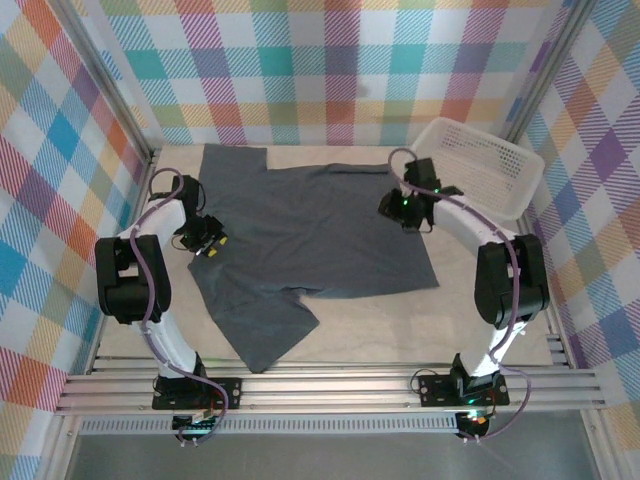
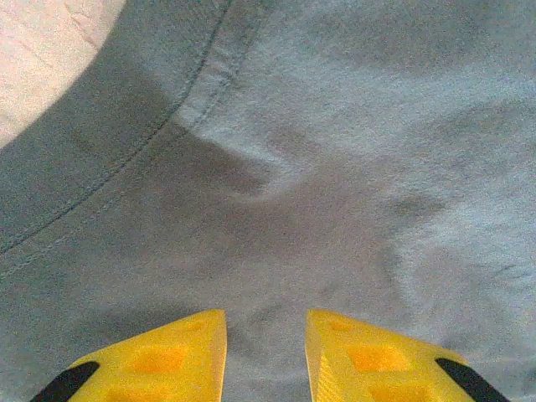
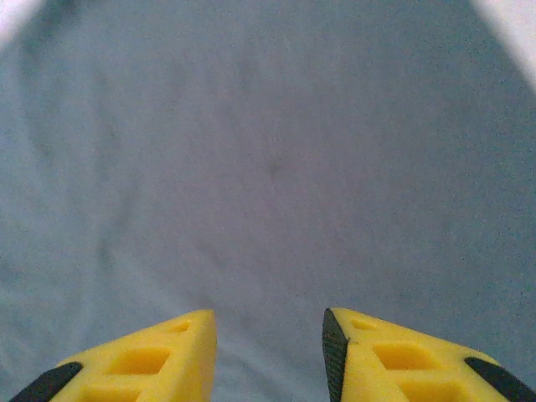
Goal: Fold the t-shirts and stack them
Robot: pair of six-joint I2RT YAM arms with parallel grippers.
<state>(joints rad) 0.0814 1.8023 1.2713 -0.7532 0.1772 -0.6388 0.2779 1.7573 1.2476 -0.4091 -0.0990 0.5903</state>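
Observation:
A dark charcoal-grey t-shirt lies spread flat across the middle of the table, one sleeve at the far left, the other at the near left. My left gripper hovers over the shirt's left edge, open, with only cloth below and the collar seam curving ahead of it. My right gripper sits over the shirt's right part, open, above smooth fabric. Nothing is between either pair of yellow fingers.
A white perforated basket stands tilted at the far right corner, just beyond the right arm. Checked walls enclose the table on three sides. Bare beige tabletop shows in front of the shirt and along its right side.

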